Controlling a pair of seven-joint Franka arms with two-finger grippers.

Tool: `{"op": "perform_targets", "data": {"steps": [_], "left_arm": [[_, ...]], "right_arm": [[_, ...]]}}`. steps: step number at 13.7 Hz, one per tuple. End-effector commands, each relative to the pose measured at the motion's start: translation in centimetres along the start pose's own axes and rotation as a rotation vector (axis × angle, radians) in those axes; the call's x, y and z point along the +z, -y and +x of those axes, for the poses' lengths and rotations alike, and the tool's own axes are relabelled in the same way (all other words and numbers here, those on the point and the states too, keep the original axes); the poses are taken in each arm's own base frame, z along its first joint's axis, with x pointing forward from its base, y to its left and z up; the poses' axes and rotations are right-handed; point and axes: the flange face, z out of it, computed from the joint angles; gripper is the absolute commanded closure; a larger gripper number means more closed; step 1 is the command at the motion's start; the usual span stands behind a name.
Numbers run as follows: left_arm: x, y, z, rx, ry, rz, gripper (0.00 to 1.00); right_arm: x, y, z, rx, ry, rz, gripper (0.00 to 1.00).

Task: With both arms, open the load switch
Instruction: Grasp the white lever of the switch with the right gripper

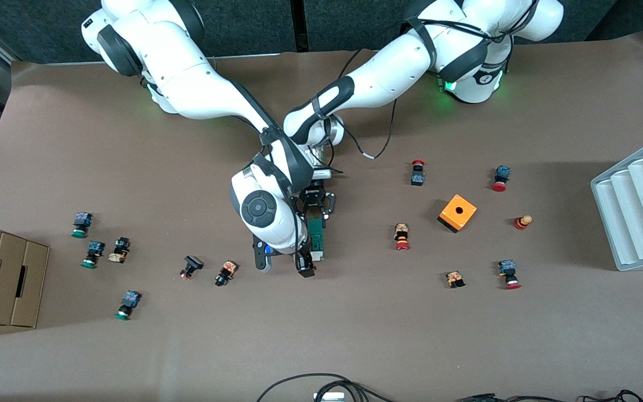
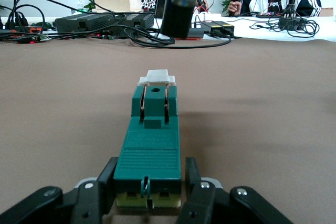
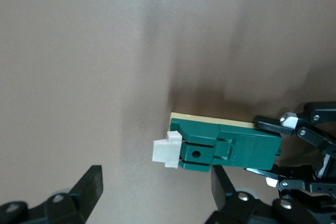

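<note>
At the right arm's end of the table (image 1: 355, 335), which is wearing a matte brown paper cover, one cardboard box (image 1: 0, 279) with three slotted compartments is sitting at the edge. Next to it, six small push buttons are lying scattered: three green-capped ones (image 1: 94, 254) and three dark ones (image 1: 190, 266) with orange or red touches.

Mid-table, the two white arms are meeting over the single load switch (image 1: 317, 237). It is lying flat on the paper, a narrow dark-green plastic block on a pale base, ribbed on top, with a blocky white end piece (image 3: 167, 150) pointing toward the front camera. The right gripper (image 1: 282, 261) is hanging low just beside that white end, on the side toward the right arm's end of the table, its black fingers spread wide and touching nothing. The left gripper (image 2: 148, 182) is pinching the switch's green end, the one farther from the front camera, with a finger pressing each long side.

Toward the left arm's end, six more small buttons are lying about, most red-capped (image 1: 500, 178), around one orange cube box (image 1: 457, 213) with a round hole on top. At the edge, one pale grey tray (image 1: 634, 212) with rounded ridges is resting.
</note>
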Motion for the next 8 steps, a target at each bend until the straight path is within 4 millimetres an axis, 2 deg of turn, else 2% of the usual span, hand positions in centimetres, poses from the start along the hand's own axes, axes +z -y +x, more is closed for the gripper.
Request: {"op": "perform_targets", "data": {"steps": [1,5,8], "left_arm": [[-0.1,-0.5,-0.1,-0.009,-0.023,-0.004,0.43],[-0.1,-0.5,-0.1,-0.007,-0.023,-0.004,0.43],[-0.1,-0.5,-0.1,-0.009,-0.023,-0.004,0.43]], "right_arm": [[1.6,0.2,-0.8,0.031,0.024,-0.011,0.08],[2.0,0.2,-1.0,0.029,0.028,-0.005,0.08],[3.3,0.5,-0.9,0.039,0.03,0.006,0.09]]}}
